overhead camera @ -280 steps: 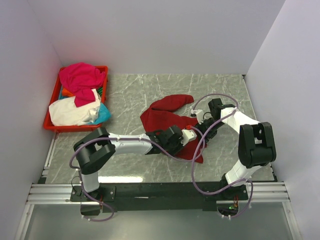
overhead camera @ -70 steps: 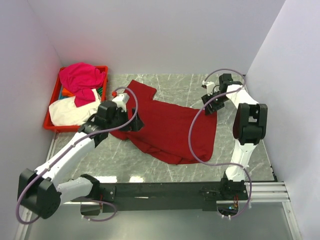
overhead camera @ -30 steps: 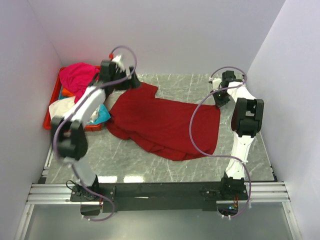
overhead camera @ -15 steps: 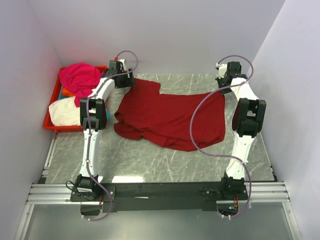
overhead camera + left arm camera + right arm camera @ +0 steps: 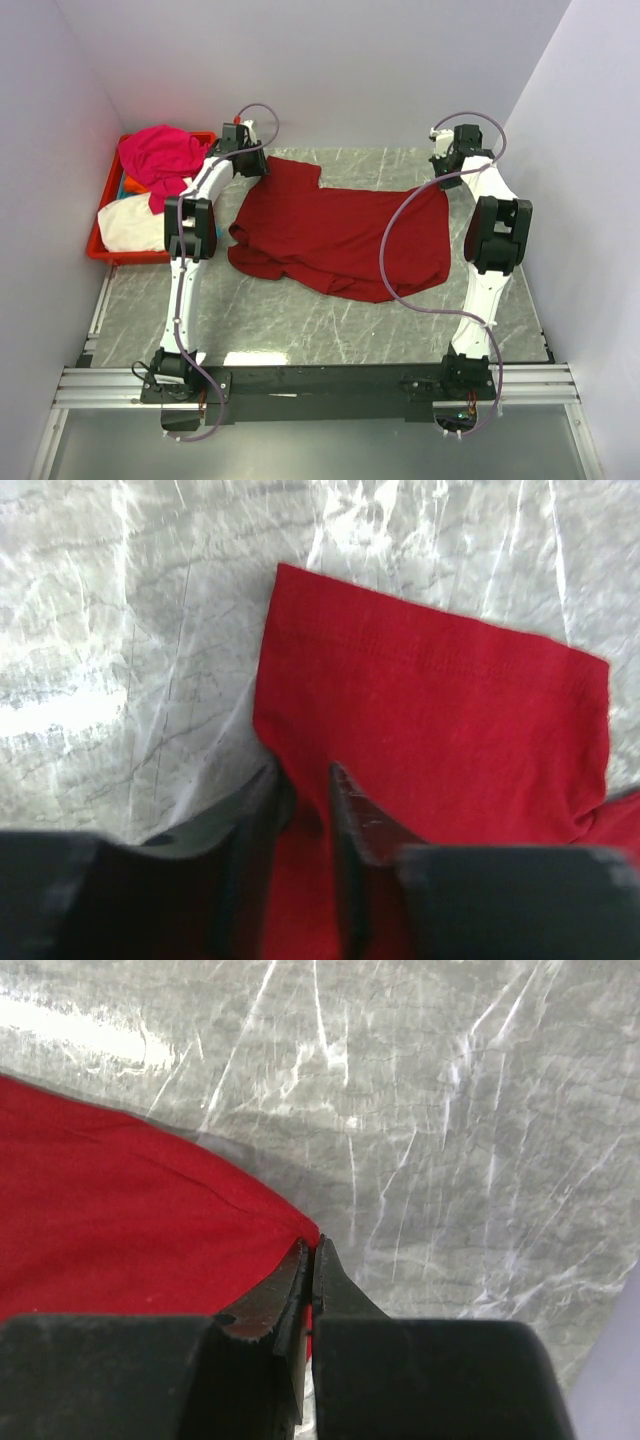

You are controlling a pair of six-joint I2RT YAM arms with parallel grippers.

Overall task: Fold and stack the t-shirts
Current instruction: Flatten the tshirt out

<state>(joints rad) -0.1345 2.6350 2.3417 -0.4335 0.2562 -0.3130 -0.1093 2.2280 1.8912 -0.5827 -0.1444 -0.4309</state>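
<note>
The large dark red t-shirt [image 5: 340, 235] lies spread across the far half of the marble table. My left gripper [image 5: 252, 163] is at the shirt's far left corner. In the left wrist view the left gripper [image 5: 305, 775] has its jaws a little apart, with the shirt's hem edge [image 5: 430, 700] between them. My right gripper [image 5: 445, 178] is at the shirt's far right corner. In the right wrist view the right gripper [image 5: 312, 1245] is shut on the tip of the red cloth [image 5: 120, 1210].
A red crate [image 5: 100, 252] stands at the far left. It holds a magenta shirt [image 5: 160, 155], a cream-white shirt [image 5: 140, 225], a cyan one [image 5: 208, 230] and a bit of orange [image 5: 135, 185]. White walls close in the back and both sides.
The left arm has reached out to the shirt's far left corner and its jaws have widened. The right gripper has drawn its corner back and to the right, spreading the shirt.
</note>
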